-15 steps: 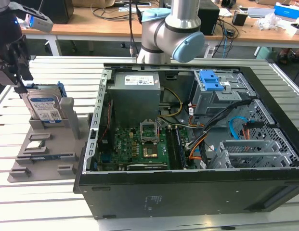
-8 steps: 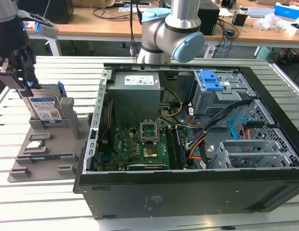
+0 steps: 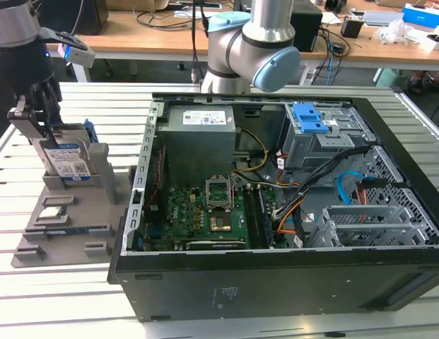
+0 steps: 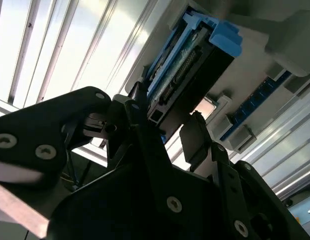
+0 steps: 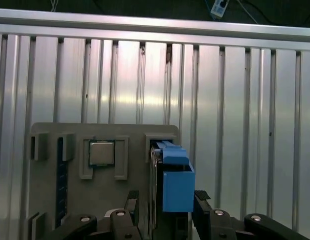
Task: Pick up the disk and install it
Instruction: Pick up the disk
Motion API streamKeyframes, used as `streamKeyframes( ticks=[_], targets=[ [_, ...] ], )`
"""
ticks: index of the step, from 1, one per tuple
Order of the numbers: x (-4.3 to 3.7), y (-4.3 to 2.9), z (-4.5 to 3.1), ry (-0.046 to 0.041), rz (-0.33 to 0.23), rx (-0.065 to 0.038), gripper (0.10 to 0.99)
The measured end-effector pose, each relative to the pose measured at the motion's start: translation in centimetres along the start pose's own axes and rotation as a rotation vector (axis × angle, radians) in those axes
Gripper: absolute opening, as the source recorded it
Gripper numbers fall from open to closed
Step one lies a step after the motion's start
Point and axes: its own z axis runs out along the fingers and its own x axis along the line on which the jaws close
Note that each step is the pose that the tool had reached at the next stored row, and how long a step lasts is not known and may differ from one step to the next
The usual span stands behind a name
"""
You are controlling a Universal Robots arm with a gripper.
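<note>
Currently upright in grey holder, disk between fingers, gripper spread wide, straddling it

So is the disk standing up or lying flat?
Standing up. In the exterior view the disk sits on its edge in a slot of the grey holder.

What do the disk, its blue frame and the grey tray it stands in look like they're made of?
The disk: seemingly metal, dull silver body under a white-and-blue label. Its blue frame: probably plastic, evenly coloured with matte, blocky moulded edges. The grey tray: likely plastic, perhaps printed; flat matte grey with no shine.
</note>
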Motion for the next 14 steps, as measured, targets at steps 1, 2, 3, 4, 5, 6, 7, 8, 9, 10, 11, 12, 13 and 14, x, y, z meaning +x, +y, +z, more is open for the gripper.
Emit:
streamKeyframes(
  ticks=[1, 2, 3, 4, 5, 6, 7, 8, 9, 10, 11, 12, 13, 14],
  targets=[
    [-0.06, -0.05, 0.16, 0.0001, 0.0, 0.0, 0.541],
    [-0.14, -0.17, 0.47, 0.0, 0.0, 0.0, 0.541],
    [-0.2, -0.24, 0.73, -0.0001, 0.0, 0.0, 0.541],
    [-0.22, -0.28, 0.88, 0.0001, 0.0, 0.0, 0.541],
    [-0.24, -0.32, 1.1, 0.0002, 0.0, 0.0, 0.541],
    [-0.24, -0.33, 1.28, 0.0007, 0.0, 0.0, 0.541],
    [-0.24, -0.32, 1.28, 0.0016, 0.0, 0.0, 0.541],
    [-0.23, -0.32, 1.28, 0.0018, 0.0, 0.0, 0.541],
    [-0.24, -0.33, 1.29, 0.0018, 0.0, 0.0, 0.541],
    [-0.24, -0.33, 1.29, 0.0021, 0.0, 0.0, 0.541],
    [-0.23, -0.33, 1.29, 0.0022, 0.0, 0.0, 0.525],
    [-0.24, -0.33, 1.29, 0.0024, 0.0, 0.0, 0.463],
    [-0.23, -0.33, 1.29, 0.0026, 0.0, 0.0, 0.463],
    [-0.24, -0.33, 1.3, 0.0026, 0.0, 0.0, 0.396]
  ],
)
